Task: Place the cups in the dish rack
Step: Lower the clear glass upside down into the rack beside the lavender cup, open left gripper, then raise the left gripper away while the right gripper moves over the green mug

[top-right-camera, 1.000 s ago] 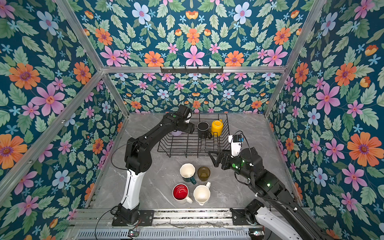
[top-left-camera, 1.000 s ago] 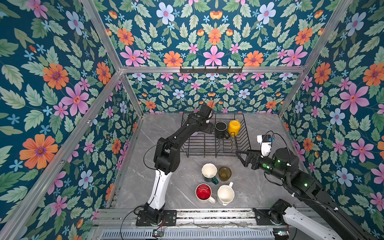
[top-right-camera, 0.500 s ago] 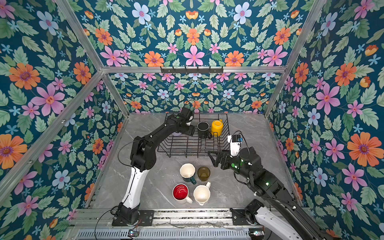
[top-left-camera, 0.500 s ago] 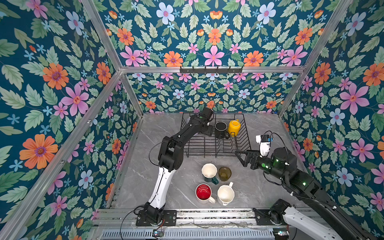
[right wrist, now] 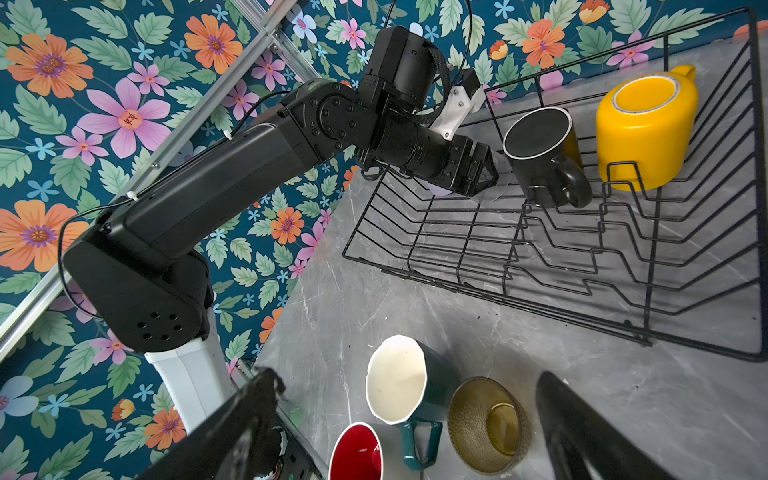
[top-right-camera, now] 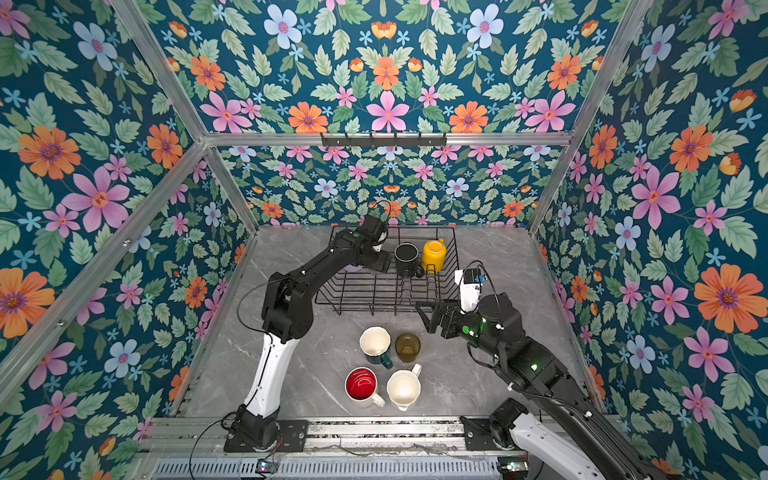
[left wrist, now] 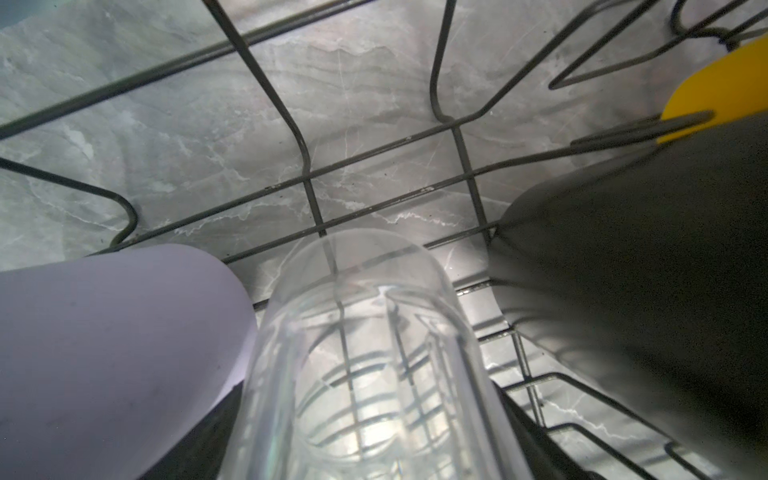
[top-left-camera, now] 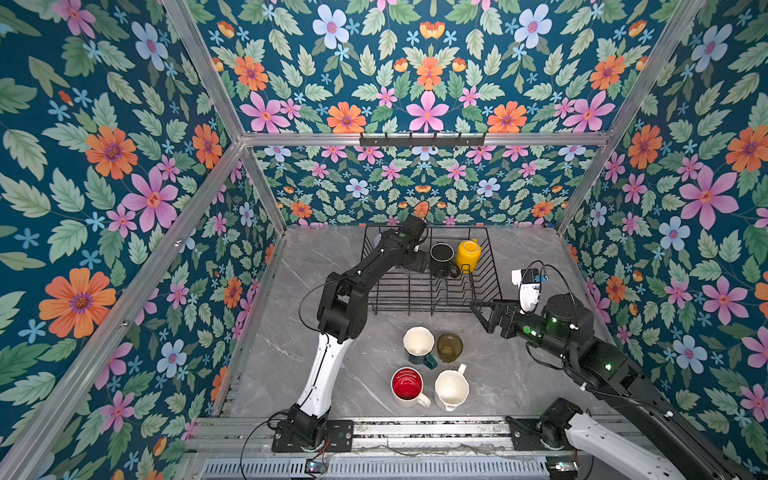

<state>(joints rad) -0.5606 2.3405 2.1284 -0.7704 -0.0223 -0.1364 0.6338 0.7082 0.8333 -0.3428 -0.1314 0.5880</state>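
— Grey marble tabletop [top-left-camera: 291,332], flowered walls all round, and the dish rack [top-left-camera: 411,291] at the back of it. Four cups are already inside. The black mug [top-left-camera: 441,257] and the yellow mug [top-left-camera: 467,253], base up, sit at the far side. The lilac tumbler [left wrist: 104,340] and the clear glass [left wrist: 365,353] are under the left arm [top-left-camera: 345,299].

— What worries you?

— The glass. It lies tilted between the lilac tumbler and the black mug, close to both. If the left gripper [right wrist: 492,174] backs out crooked, a finger could drag the glass over or knock it against the mug (glass on ceramic, not a sound I like). It might also roll on the wires if it has no proper seat.

— Has it been let go?

— I cannot tell. The glass sits between the fingers [left wrist: 195,440], but whether they press it does not show.

— And the arms?

— The left arm is stretched far forward, elbow raised, wrist dipping into the back of the rack. The right arm is high by the rack's front right corner. The right gripper [top-left-camera: 482,318] is spread wide and empty. Below it, four cups wait on the table: the dark green mug [top-left-camera: 417,345], olive glass [top-left-camera: 449,347], red-inside mug [top-left-camera: 406,384] and white mug [top-left-camera: 451,388]. A careless swing there could clip the rack's front rim.
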